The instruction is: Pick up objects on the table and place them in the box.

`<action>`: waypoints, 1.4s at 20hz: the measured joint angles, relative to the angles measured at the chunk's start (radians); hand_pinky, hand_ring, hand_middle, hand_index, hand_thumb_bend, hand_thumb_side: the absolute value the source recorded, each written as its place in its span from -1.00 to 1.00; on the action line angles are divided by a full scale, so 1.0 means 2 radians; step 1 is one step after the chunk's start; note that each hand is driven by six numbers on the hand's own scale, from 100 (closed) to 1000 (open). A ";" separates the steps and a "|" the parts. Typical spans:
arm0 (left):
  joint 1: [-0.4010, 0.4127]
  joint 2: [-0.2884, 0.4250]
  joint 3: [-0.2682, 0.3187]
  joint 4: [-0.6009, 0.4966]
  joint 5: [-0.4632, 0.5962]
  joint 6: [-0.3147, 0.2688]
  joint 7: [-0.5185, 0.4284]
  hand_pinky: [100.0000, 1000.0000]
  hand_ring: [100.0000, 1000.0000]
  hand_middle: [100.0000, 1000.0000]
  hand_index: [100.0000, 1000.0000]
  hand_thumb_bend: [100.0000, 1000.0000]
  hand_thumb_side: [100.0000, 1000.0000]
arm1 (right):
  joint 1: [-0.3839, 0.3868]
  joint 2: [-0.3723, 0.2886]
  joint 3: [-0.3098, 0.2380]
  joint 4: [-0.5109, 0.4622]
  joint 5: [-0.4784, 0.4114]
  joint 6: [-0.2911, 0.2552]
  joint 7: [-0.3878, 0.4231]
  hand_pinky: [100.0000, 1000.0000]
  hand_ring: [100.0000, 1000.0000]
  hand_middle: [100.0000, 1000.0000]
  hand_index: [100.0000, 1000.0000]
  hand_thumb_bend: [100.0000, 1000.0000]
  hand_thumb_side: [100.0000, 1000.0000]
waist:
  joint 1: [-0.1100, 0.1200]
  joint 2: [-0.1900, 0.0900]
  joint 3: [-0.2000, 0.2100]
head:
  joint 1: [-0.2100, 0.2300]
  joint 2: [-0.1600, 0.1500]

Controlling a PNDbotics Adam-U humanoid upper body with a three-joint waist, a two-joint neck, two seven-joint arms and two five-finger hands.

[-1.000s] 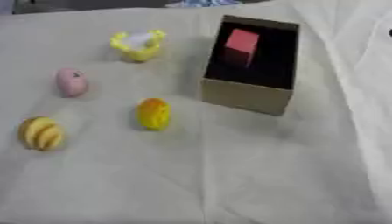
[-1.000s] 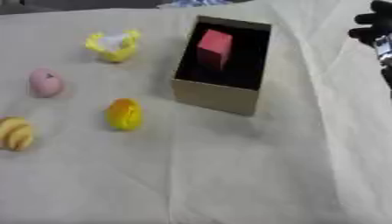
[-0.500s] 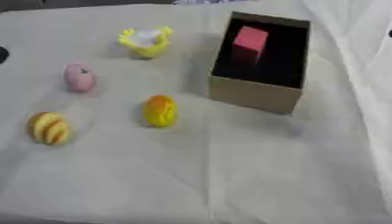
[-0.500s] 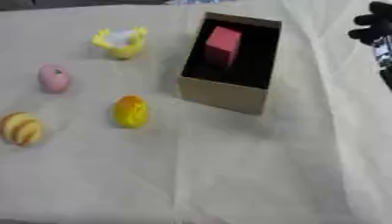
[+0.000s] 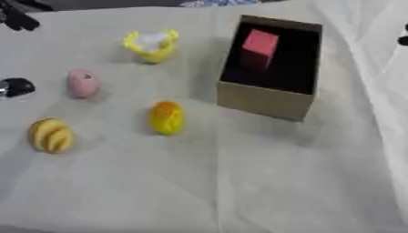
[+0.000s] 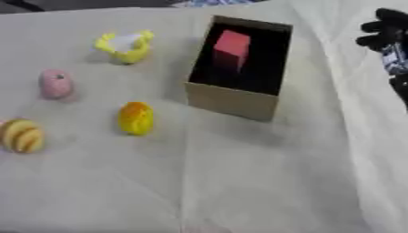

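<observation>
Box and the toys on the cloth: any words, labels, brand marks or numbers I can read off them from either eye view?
None can be read.
box: plain brown wall, no print visible.
pink block inside it: plain faces.
yellow-orange egg-shaped toy, pink toy, striped yellow toy, yellow and white toy: no lettering visible; the pink toy's small dark spot is too blurred to tell.
</observation>
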 measured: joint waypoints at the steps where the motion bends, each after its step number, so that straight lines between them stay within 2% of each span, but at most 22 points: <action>1: -0.011 -0.006 -0.008 0.011 -0.003 -0.004 -0.020 0.68 0.58 0.52 0.81 -0.02 0.27 | 0.000 0.000 0.000 0.000 0.000 0.000 0.000 0.76 0.50 0.48 0.75 -1.00 0.36 | 0.000 0.000 -0.001 | 0.000 0.000; 5: -0.047 -0.029 -0.031 0.052 -0.004 -0.018 -0.086 0.68 0.57 0.51 0.77 0.01 0.21 | 0.000 0.000 0.000 0.000 0.000 0.001 0.002 0.76 0.50 0.48 0.76 -1.00 0.37 | 0.000 0.002 -0.003 | 0.000 -0.002; 10: -0.058 -0.042 -0.043 0.083 0.004 -0.031 -0.124 0.67 0.56 0.50 0.76 0.02 0.19 | 0.000 0.000 0.000 0.000 0.000 0.001 0.002 0.77 0.50 0.48 0.76 -1.00 0.37 | 0.000 0.005 -0.004 | -0.001 -0.004; 14: -0.056 -0.043 -0.049 0.095 0.008 -0.035 -0.140 0.67 0.56 0.50 0.76 0.07 0.06 | 0.000 0.000 0.000 0.000 0.000 0.001 0.002 0.77 0.50 0.48 0.76 -1.00 0.37 | 0.000 0.005 -0.006 | -0.002 -0.006; 21: -0.052 -0.052 -0.062 0.113 -0.008 -0.043 -0.164 0.64 0.53 0.44 0.68 0.33 -0.36 | 0.000 0.000 0.000 0.000 0.000 0.001 0.002 0.77 0.50 0.47 0.75 -1.00 0.38 | -0.003 0.006 -0.009 | 0.001 -0.009; 28: -0.044 -0.063 -0.071 0.129 -0.037 -0.052 -0.159 0.61 0.50 0.40 0.64 0.31 -0.44 | 0.000 0.000 0.000 0.000 0.000 0.002 0.002 0.77 0.50 0.47 0.75 -1.00 0.38 | -0.003 0.008 -0.013 | 0.004 -0.009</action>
